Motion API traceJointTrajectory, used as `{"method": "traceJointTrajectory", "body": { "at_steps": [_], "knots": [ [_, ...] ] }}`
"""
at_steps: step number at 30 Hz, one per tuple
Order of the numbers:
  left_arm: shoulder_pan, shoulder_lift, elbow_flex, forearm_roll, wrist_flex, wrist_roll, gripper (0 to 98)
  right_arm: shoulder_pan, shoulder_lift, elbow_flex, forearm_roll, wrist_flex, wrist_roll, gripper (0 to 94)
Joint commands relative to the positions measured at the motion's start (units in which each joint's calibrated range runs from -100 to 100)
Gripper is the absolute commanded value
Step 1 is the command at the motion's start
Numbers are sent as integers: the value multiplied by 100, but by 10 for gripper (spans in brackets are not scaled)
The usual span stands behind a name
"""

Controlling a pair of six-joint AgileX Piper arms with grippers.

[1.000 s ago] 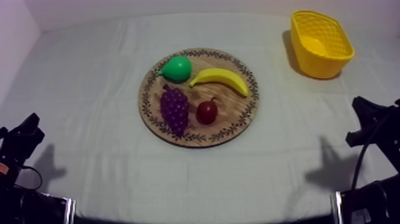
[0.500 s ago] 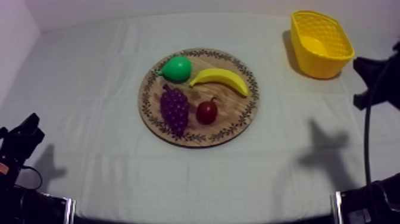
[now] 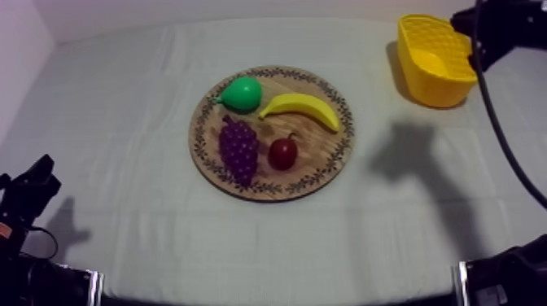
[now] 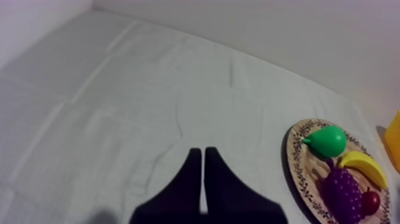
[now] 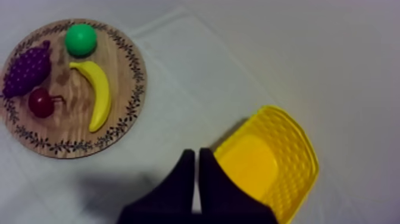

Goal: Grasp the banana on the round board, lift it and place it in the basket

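Top view. Right gripper (image 3: 476, 37) high at the yellow basket (image 3: 444, 91), well apart from the banana (image 3: 299, 108). Banana flat on the wooden board (image 3: 326, 167), untouched, with pear (image 3: 242, 94), grapes (image 3: 239, 149) and small red fruit (image 3: 282, 153) for company. Left gripper (image 3: 32, 183) parked low, well away from the board.

Left wrist view. 2 fingers pressed together into a narrow wedge, nothing between them. Board off to one side beyond the fingertips, well apart.

Right wrist view. 2 fingers likewise together as a narrow wedge, empty. Basket just beside the fingertips. Banana well ahead and off to the other side, lying on the board between the pear and the board's rim.

Judgement: approach step, 0 of 2 stages done (no pick, no drop). Next move probably calls for leaving the basket, travelling over to the board, spreading the fingers wide, lining them across the banana's middle, then descending without nudging the small red fruit close by.
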Motion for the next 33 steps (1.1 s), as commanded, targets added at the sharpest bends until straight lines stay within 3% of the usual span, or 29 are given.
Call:
{"method": "traceJointTrajectory", "body": {
  "at_steps": [1, 11, 18, 30, 31, 33],
  "knots": [
    [2, -3, 2, 0, 0, 0, 1, -168, 622, -597, 85, 297, -13, 4],
    [2, -3, 2, 0, 0, 0, 1, -922, 1903, -1354, 545, 794, -281, 4],
    [2, -3, 2, 0, 0, 0, 1, -1339, 2536, -1198, 733, 537, -473, 5],
    [2, -3, 2, 0, 0, 0, 1, -1619, 3155, -1212, 973, 337, -664, 12],
    [2, -3, 2, 0, 0, 0, 1, -1620, 3165, -1215, 971, 333, -649, 22],
    [2, -3, 2, 0, 0, 0, 1, -1629, 3181, -1198, 1014, 373, -643, 224]
  ]
}}
